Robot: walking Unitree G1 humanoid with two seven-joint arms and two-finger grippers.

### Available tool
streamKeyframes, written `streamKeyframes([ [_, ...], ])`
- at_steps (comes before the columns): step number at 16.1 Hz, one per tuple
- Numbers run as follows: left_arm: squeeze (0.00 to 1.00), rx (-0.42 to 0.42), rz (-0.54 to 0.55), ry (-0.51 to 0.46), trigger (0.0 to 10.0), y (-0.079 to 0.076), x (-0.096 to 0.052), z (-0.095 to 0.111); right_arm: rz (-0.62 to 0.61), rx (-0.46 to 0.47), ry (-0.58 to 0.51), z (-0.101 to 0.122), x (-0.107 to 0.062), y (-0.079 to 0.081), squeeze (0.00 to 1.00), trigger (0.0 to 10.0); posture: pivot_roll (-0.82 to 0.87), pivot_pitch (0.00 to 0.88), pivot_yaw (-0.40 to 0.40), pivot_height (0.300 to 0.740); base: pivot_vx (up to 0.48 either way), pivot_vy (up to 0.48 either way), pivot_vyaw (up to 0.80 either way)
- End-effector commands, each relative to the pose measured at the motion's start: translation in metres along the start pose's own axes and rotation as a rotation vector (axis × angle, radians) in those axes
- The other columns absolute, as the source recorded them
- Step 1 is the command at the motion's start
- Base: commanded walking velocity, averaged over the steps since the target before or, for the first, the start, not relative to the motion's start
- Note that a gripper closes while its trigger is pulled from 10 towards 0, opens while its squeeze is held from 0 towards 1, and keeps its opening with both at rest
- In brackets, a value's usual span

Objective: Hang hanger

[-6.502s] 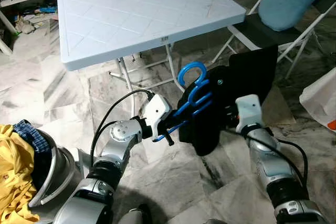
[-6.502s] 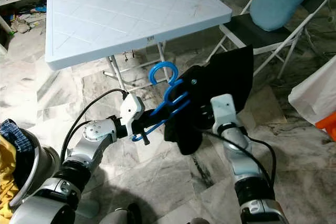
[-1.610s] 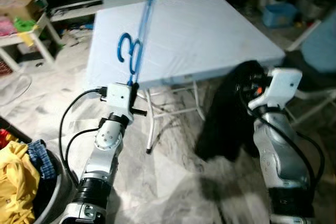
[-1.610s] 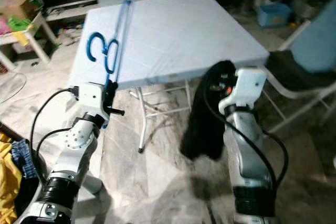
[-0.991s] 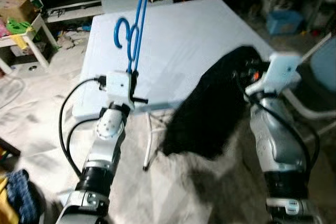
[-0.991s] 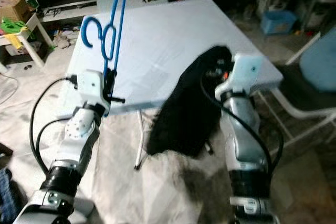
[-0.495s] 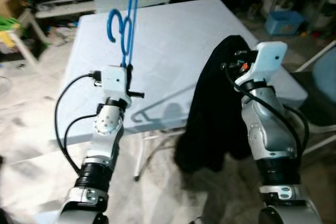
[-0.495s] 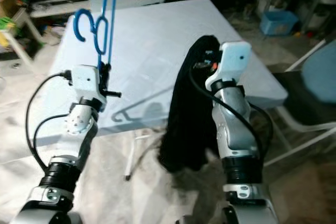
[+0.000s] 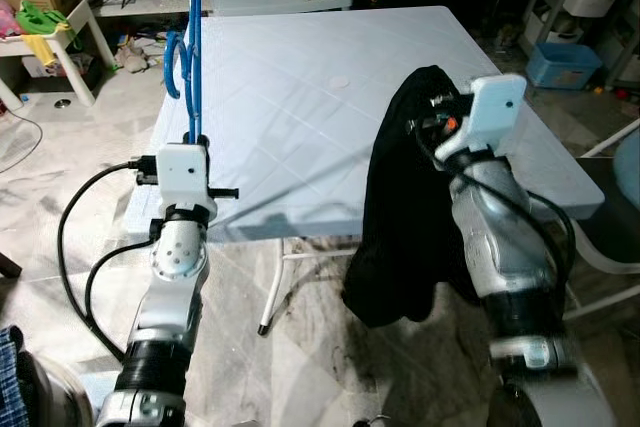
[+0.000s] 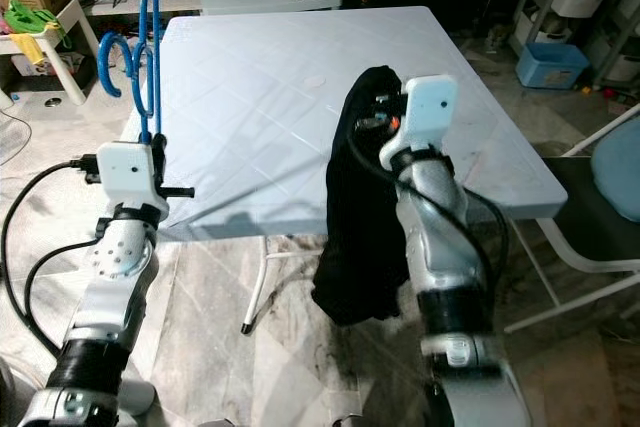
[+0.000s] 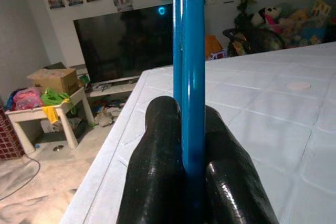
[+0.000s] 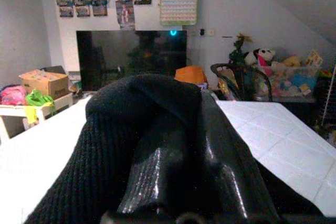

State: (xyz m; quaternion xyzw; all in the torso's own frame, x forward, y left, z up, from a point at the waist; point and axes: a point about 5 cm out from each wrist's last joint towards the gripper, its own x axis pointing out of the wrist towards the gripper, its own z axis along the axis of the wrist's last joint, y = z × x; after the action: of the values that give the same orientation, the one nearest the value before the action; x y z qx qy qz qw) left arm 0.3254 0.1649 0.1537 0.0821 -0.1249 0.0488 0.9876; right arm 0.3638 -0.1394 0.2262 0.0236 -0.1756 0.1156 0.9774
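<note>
Two tools engaged: left tool (image 11: 191,182) clamped on blue plastic hanger (image 9: 190,57), raised upright beside pale blue folding worktop (image 9: 330,97); right tool (image 12: 178,182) gripping black knitted garment (image 9: 400,217). Camera now steadier, closer to worktop; hanging not yet begun.

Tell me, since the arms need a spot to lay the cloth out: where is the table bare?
The pale blue square folding table is bare between the left gripper holding the blue plastic hanger and the right gripper draped in black knitted cloth. Its near right corner is crowded.
</note>
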Motion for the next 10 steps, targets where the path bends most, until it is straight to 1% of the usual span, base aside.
streamKeyframes([
  [1,0.0,0.01,0.004,-0.019,10.0,0.0,-0.002,0.005,0.039,0.016,-0.076,0.02,0.015,0.004,0.0,10.0,-0.01,0.098,-0.029,0.74,0.0,0.0,0.0],
  [2,0.0,0.012,0.006,-0.019,10.0,0.001,-0.003,0.006,0.075,0.009,-0.083,0.026,0.025,0.008,0.0,10.0,0.0,0.097,-0.032,0.74,0.0,0.0,0.0],
  [4,0.0,0.019,0.013,-0.01,10.0,0.003,-0.005,0.006,0.16,-0.005,-0.092,0.043,0.057,0.021,0.0,10.0,0.03,0.104,-0.043,0.74,0.0,0.0,0.0],
  [6,0.0,0.022,0.021,-0.006,10.0,0.005,-0.009,0.007,0.186,0.001,-0.074,0.052,0.073,0.025,0.0,10.0,0.05,0.115,-0.05,0.74,0.0,0.0,0.0],
  [7,0.0,0.025,0.031,-0.002,10.0,0.007,-0.012,0.007,0.177,0.011,-0.056,0.059,0.081,0.025,0.0,10.0,0.06,0.119,-0.053,0.74,0.0,0.0,0.0],
  [8,0.0,0.026,0.033,0.0,10.0,0.007,-0.013,0.007,0.154,0.011,-0.062,0.065,0.085,0.023,0.0,10.0,0.07,0.125,-0.057,0.74,0.0,0.0,0.0],
  [9,0.0,0.028,0.035,0.004,10.0,0.008,-0.015,0.007,0.115,-0.001,-0.076,0.078,0.092,0.019,0.0,10.0,0.08,0.131,-0.057,0.74,0.0,0.0,0.0],
  [10,0.0,0.033,0.035,0.007,10.0,0.009,-0.017,0.008,0.067,-0.026,-0.114,0.099,0.1,0.015,0.0,10.0,0.09,0.141,-0.054,0.74,0.0,0.0,0.0],
])
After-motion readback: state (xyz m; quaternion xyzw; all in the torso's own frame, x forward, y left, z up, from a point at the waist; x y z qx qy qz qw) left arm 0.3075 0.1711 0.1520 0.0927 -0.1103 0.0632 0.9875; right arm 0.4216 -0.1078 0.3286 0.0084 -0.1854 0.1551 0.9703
